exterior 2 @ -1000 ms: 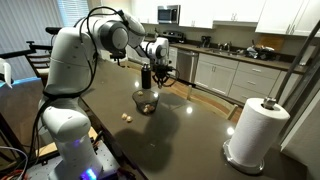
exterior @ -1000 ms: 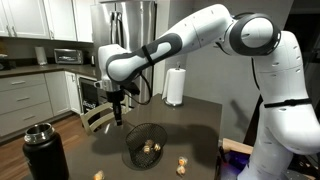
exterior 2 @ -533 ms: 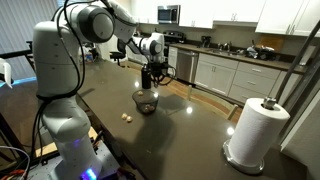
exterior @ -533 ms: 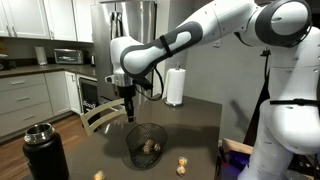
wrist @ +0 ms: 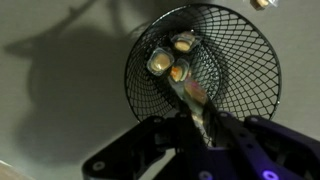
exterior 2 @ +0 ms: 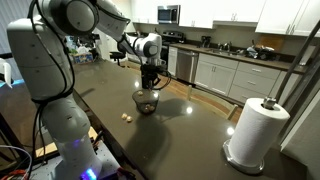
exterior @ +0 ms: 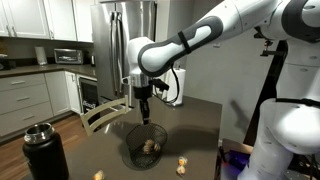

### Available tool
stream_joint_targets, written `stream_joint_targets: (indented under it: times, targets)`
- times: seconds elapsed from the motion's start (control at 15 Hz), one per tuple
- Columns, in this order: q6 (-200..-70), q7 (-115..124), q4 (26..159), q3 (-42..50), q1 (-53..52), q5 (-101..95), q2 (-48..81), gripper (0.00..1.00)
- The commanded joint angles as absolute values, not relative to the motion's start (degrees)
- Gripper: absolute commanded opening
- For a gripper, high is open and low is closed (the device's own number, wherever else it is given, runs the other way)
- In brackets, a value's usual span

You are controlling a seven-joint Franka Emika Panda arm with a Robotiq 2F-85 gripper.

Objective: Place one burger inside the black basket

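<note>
The black basket [exterior: 147, 146] stands on the dark table and also shows in the other exterior view [exterior 2: 146, 101] and the wrist view [wrist: 225, 55]. Three burgers lie inside it [wrist: 160, 62]. My gripper [exterior: 145, 110] hangs just above the basket's rim, fingers pointing down [exterior 2: 150, 83]. In the wrist view the fingers [wrist: 196, 108] are close together on a small blurred tan thing that looks like a burger [wrist: 190, 92]. Two loose burgers lie on the table beside the basket, and another [exterior: 98, 175] near the front edge.
A black flask [exterior: 45, 150] stands at the table's front corner. A paper towel roll [exterior: 175, 86] stands at the far side, large in an exterior view [exterior 2: 250, 130]. A chair back [exterior: 100, 118] sits at the table's edge. Kitchen cabinets are behind.
My gripper has moved sideways along the table to a spot over the basket and a little higher. The basket and loose burgers have not moved.
</note>
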State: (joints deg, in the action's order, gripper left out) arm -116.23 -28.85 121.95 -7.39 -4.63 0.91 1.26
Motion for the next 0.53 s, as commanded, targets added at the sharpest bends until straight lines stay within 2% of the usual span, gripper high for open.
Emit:
stream_joint_targets:
  times: [0.0, 0.07, 0.47]
  targets:
    - [-115.9, -30.7, 124.2, -6.6, -4.8, 3.8, -0.6, 0.42]
    - [-115.9, -30.7, 124.2, -6.6, -4.8, 4.1, -0.4, 0.43]
    - [-116.3, -30.3, 124.3, -6.6, -5.0, 4.5, -0.1, 0.81]
